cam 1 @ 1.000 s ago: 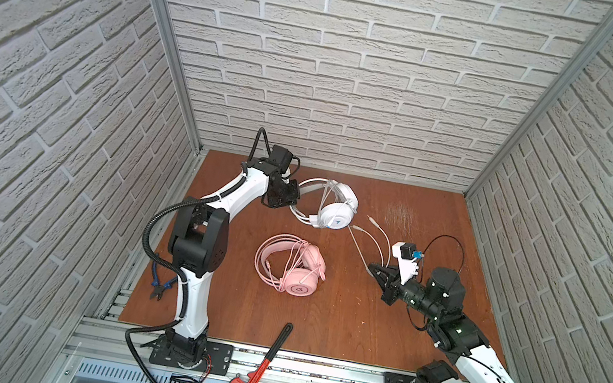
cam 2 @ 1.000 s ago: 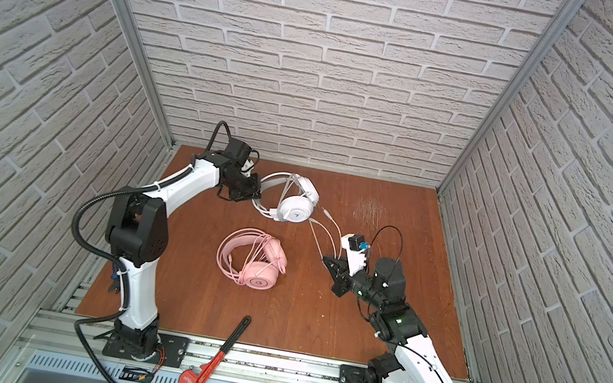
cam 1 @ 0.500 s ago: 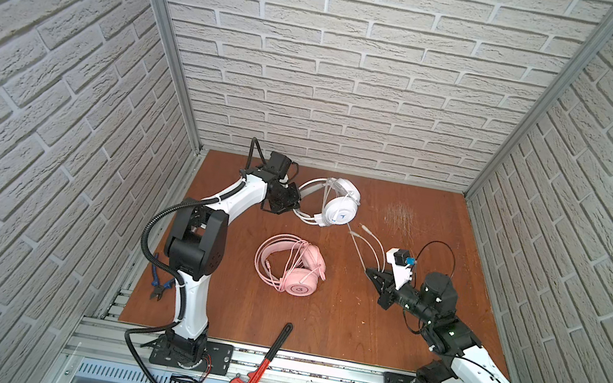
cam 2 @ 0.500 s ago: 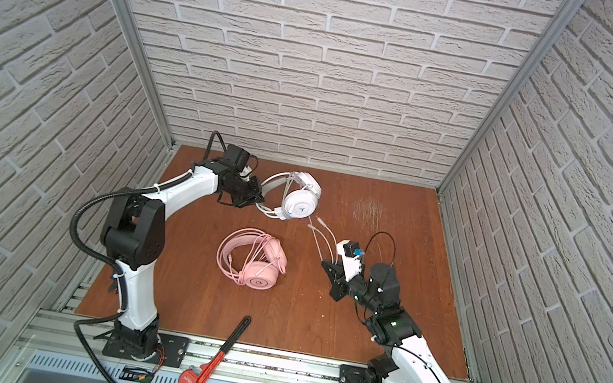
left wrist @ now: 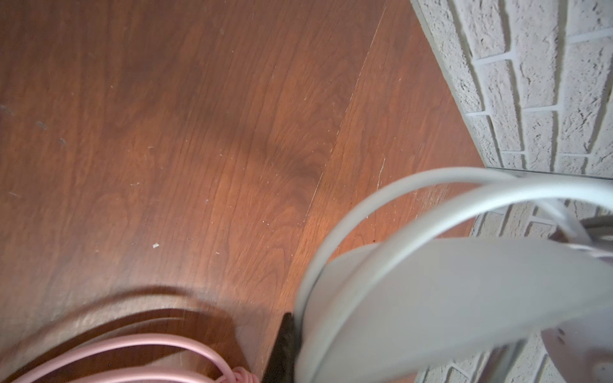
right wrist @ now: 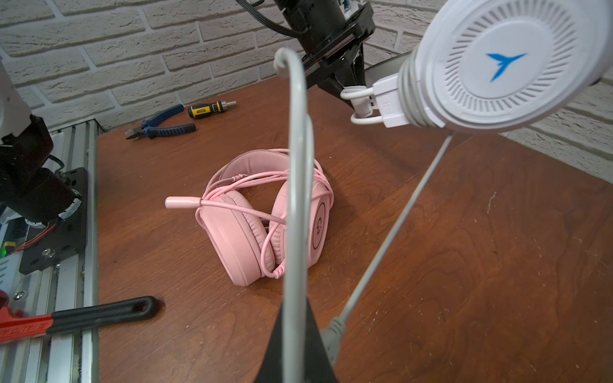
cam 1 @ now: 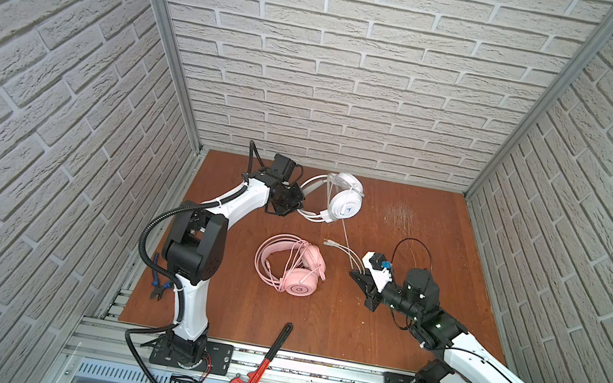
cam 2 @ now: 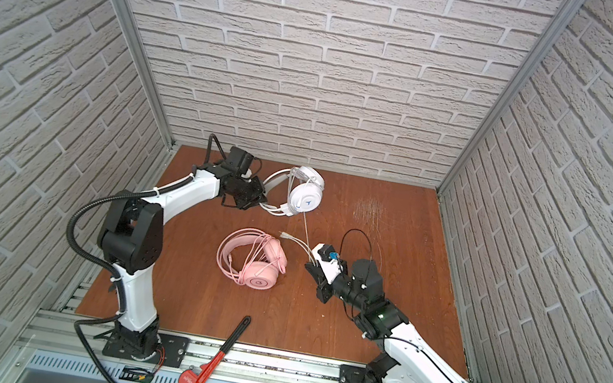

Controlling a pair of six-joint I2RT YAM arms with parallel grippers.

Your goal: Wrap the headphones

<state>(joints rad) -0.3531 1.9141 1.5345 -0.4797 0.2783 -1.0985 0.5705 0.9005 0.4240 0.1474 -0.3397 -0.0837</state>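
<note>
Right tool point(cam 1: 357, 276), pinching the thin white cable point(cam 1: 346, 245), now sits nearer the pink plastic headset point(cam 1: 296, 269); left tool point(cam 1: 295, 207) clamps the band of the white over-ear headset point(cam 1: 345, 203).

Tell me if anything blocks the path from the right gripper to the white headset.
Nothing visible does: only the white cable runs from the right gripper to the white headset; the pink headset lies aside.

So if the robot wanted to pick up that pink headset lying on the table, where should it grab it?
On the pink headset, probably the headband, from above, at the end of the arc away from the ear cups. The band is slim enough for an end effector to span; the cups are wide and rounded, and cable loops cross them.
</note>
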